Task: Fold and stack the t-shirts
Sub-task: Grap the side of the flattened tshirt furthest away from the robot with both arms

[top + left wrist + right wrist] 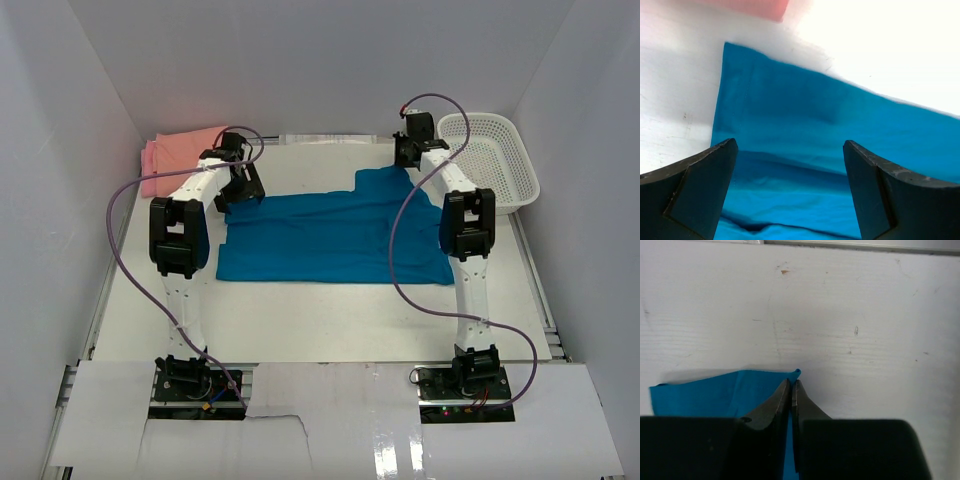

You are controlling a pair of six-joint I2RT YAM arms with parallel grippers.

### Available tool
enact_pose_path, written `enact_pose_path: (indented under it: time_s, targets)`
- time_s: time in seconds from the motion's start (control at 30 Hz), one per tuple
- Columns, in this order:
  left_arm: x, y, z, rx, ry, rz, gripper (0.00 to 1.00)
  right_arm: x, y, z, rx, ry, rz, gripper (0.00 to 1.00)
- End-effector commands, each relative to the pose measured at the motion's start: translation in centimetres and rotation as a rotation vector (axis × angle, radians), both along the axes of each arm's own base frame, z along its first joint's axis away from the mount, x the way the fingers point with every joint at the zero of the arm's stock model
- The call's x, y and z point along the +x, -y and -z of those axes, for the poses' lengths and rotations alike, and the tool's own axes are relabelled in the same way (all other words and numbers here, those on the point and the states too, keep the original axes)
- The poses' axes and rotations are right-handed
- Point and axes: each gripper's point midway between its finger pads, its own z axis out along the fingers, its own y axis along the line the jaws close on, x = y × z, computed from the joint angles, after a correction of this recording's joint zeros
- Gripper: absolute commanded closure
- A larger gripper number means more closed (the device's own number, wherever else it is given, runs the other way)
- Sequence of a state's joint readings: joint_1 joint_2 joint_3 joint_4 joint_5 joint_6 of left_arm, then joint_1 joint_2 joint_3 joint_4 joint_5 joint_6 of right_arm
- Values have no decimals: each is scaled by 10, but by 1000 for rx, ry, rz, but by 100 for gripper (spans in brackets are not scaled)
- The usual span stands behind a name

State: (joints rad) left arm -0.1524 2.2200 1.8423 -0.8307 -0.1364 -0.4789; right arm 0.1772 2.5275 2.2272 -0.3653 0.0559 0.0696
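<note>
A teal-blue t-shirt (330, 235) lies spread on the table's middle. My left gripper (243, 185) is open and hovers over its far left corner; in the left wrist view (790, 165) the teal cloth (830, 120) lies between and below the wide-apart fingers, untouched. My right gripper (408, 152) is shut on the shirt's far right corner; the right wrist view (791, 382) shows the cloth edge (715, 392) pinched between the closed tips. Folded salmon-orange and pink t-shirts (180, 152) sit stacked at the far left; their edge shows blurred in the left wrist view (750, 7).
A white mesh basket (495, 160) stands at the far right corner, just beside my right arm. White walls enclose the table on three sides. Purple cables loop off both arms. The table surface (850, 315) beyond the right gripper is bare white.
</note>
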Motion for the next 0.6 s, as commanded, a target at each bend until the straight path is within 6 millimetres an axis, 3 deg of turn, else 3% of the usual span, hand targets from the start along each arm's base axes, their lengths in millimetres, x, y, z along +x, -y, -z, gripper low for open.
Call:
enact_pose_path:
  time_s: [0.0,0.17,0.4,0.57]
  targets:
    - [11,1,-24,-12,52,-6,2,0,-4,-117,34,198,-13,92]
    - [17,0,-35,-16,81,-17,2,-19,-2,-128,46,200,-21,92]
    - [35,-13,-34,-38,88,-61,2,-48,1,-115,35,143,-42,92]
    - [50,-28,-27,-71,95,-99,2,-57,1,-111,37,137,-51,92]
